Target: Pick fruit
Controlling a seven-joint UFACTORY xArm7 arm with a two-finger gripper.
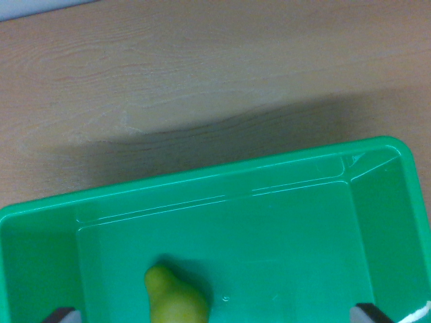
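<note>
The wooden table (168,74) fills the whole upper half of the wrist view, pale grain running roughly side to side, with a broad soft shadow lying across it just above the bin. A thin sliver of something bluish-grey shows at the very top left corner, too little to identify.

Below that, the green plastic bin (222,176) takes over the lower half. Its far rim runs slightly uphill from the wrist view's left to its right, the right-hand corner rounded and glossy, light catching along the inner ledge. The floor of the bin is smooth and bare apart from one item.

And there it is: the pear (174,299), yellow-green, sitting on the bin floor left of centre at the bottom edge. Its narrow neck end points up the picture, toward the far wall of the bin, leaning a touch to the wrist view's left. Its long axis runs near vertical in this view, and the fat end is cut off by the bottom edge. It sits well clear of the walls.

Smallest of all, two dark fingertips (62,314) of the gripper (215,315) poke in at the bottom corners, one on each side, spread wide with the pear between them and neither touching it. Nothing is held.
</note>
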